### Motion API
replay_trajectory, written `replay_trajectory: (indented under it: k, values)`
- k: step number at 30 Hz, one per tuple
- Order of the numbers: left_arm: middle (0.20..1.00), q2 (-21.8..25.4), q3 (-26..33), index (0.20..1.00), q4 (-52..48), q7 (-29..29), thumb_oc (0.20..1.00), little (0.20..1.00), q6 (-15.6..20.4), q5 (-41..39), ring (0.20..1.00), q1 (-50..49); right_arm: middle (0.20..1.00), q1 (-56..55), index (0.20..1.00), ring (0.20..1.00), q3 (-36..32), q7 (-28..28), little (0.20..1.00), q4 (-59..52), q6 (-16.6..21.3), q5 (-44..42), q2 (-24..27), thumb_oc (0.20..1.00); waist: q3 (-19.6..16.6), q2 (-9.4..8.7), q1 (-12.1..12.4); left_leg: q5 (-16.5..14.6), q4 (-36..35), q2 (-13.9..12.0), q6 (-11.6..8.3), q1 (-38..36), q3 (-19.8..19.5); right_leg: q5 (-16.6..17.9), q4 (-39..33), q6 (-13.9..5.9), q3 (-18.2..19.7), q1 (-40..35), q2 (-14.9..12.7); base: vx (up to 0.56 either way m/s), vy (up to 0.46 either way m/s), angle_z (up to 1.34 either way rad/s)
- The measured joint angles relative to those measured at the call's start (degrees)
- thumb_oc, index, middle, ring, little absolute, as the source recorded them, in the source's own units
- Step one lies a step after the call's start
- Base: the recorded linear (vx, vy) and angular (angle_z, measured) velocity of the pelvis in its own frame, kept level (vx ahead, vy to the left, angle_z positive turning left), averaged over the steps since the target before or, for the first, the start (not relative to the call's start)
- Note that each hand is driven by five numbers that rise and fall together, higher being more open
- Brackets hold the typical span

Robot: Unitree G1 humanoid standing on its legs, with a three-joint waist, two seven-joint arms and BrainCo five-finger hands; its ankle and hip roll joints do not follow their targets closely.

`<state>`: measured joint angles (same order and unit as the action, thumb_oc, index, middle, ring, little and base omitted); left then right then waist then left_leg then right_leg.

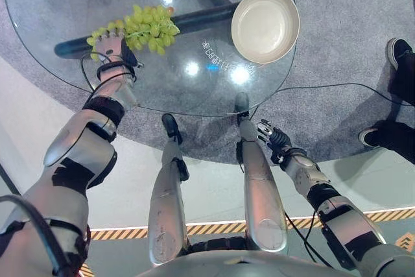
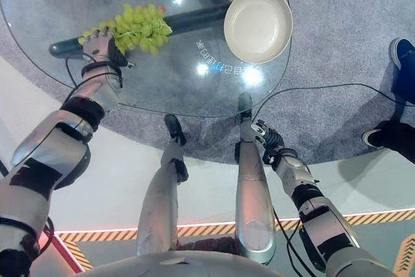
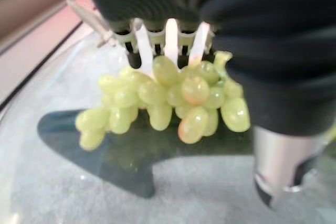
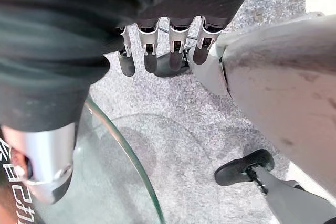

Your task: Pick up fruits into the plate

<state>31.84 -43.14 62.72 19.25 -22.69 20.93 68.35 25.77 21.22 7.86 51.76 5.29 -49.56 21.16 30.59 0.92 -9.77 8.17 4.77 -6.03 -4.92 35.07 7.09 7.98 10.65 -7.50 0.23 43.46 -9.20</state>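
One grape bunch (image 1: 144,27) under left robot hand (image 1: 111,48) — table (image 1: 78,4) print unreadable.

A round glass table (image 1: 162,89) stands in front of me. On it lie a bunch of green grapes (image 1: 146,27) and, well apart, a cream plate (image 1: 265,25).

Lab/test area: hazard-striped floor tape (image 1: 214,227), glass table (image 1: 78,4).

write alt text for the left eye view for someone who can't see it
The robot's left hand is open over a bunch of green grapes on a round glass table. An empty cream plate sits at the table's right edge. The right hand hangs below the table edge, holding nothing.
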Motion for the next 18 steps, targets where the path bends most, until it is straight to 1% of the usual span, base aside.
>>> replay_trajectory:
  k: [2, 6, 9, 14, 18]
  values:
    - [1.000, 0.1, -0.1, 1.000, 0.5, 0.8, 1.000, 1.000, -1.3, 1.1, 1.000, 1.0, 1.000, 0.0, 1.000, 1.000, 0.1, 0.3, 1.000, -0.9, 0.2, -1.3, -0.2, 1.000, -0.3, -0.78, -0.1, -0.1, 0.4, 0.0, -0.07, 1.1, 0.6, 0.0, 0.6, 0.00, 0.5, 1.5, 0.0, -0.02, -0.009, -0.07]
    - [1.000, 0.1, -0.4, 1.000, 2.5, 4.4, 1.000, 1.000, -3.7, 1.7, 1.000, 3.0, 1.000, 0.1, 1.000, 1.000, 0.6, 1.1, 1.000, -1.8, 0.9, -3.7, -0.5, 1.000, -0.4, -2.37, -0.9, -0.2, 1.3, 0.0, -0.07, 2.9, 0.8, 0.1, 1.3, 0.08, 0.9, 3.4, 0.1, 0.00, -0.003, -0.02]
    - [1.000, 0.1, -0.5, 1.000, 4.0, 6.8, 1.000, 1.000, -4.7, 1.5, 1.000, 3.7, 1.000, 0.1, 1.000, 1.000, 1.1, 1.4, 1.000, -2.0, 1.1, -4.8, -0.9, 1.000, -0.9, -3.40, -1.5, -0.4, 1.9, 0.0, -0.12, 4.1, 0.8, 0.0, 1.4, 0.03, 0.9, 4.4, 0.1, -0.01, -0.021, 0.00]
    - [1.000, 0.0, -1.0, 1.000, 4.1, 10.3, 1.000, 1.000, -5.0, 1.5, 1.000, 3.9, 1.000, 0.1, 1.000, 1.000, 1.3, 1.5, 1.000, -2.4, 1.3, -5.6, -2.1, 1.000, -1.0, -3.67, -1.4, -0.4, 2.4, 0.0, -0.14, 5.0, 0.5, 0.2, 1.5, 0.22, 0.8, 4.9, 0.1, -0.01, -0.021, 0.01]
    - [1.000, 0.0, -1.0, 1.000, 4.6, 12.0, 1.000, 1.000, -6.5, 1.6, 1.000, 3.9, 1.000, 0.4, 1.000, 1.000, 1.7, 1.7, 1.000, -2.7, 1.5, -6.1, -2.2, 1.000, -1.0, -3.67, -1.3, -0.7, 3.1, -0.1, -0.27, 5.5, 0.4, 0.2, 1.5, 0.21, 0.8, 5.1, 0.1, 0.00, 0.000, 0.00]
